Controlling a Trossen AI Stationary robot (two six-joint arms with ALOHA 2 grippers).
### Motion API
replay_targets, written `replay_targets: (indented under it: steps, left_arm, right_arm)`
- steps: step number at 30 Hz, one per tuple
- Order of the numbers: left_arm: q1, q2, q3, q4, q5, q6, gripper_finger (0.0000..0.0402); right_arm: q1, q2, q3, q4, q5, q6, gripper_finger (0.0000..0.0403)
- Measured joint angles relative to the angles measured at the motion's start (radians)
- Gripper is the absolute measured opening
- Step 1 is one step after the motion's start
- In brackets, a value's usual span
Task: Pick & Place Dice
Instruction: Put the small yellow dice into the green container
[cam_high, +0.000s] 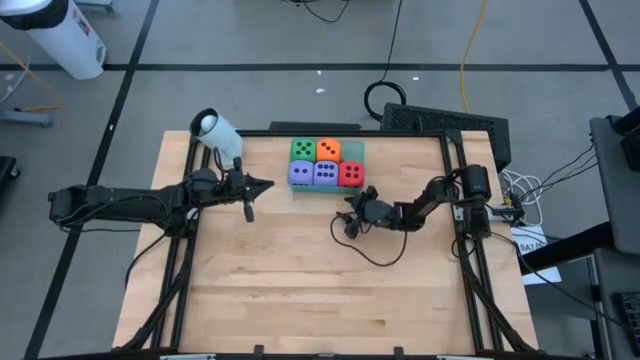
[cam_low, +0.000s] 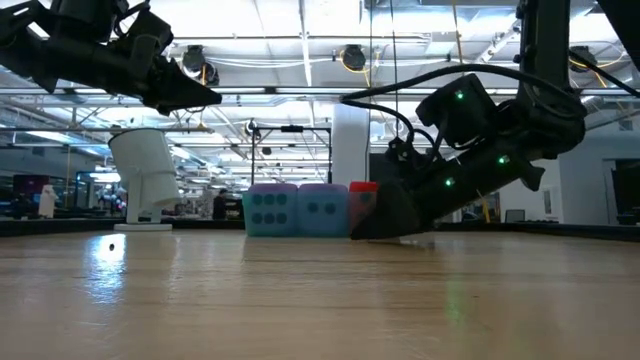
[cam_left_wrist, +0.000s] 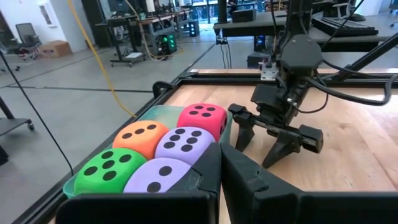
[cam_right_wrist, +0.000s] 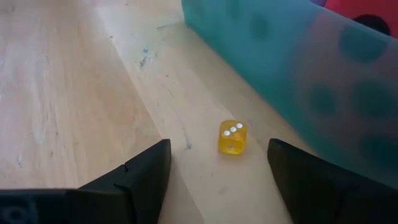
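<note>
Five soft dice in green tray (cam_high: 372, 152) at tabletop (cam_high: 300, 290) far edge: green die (cam_high: 302, 150) and orange die (cam_high: 327, 150) in back row; two purple dice (cam_high: 300, 173) (cam_high: 325, 173) and red die (cam_high: 351, 173) in front row, all touching. Right claw (cam_high: 352, 208) lowered to tabletop just in front of tray, fingers (cam_right_wrist: 146, 171) spread, grasping nothing. Small translucent yellow die (cam_right_wrist: 232, 137) on bare wood between those fingers, beside tray wall, untouched. Left claw (cam_high: 262, 185) raised above tabletop left of tray, fingers (cam_left_wrist: 249, 177) pressed together, empty. White cylindrical lamp (cam_high: 216, 130) at far-left tabletop corner.
</note>
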Motion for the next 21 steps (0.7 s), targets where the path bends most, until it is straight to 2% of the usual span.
replay_targets:
  steps: [14,21]
  left_arm:
    - [0.000,0.000,0.000,0.005,0.001,-0.002,0.0014]
    - [0.000,0.000,0.000,0.006,0.001,-0.005,0.0014]
  right_arm:
    - [-0.029,0.005,0.001,0.011,0.019,0.033,0.0206]
    - [-0.033,0.045,0.033,0.018,0.081,0.023,0.0188]
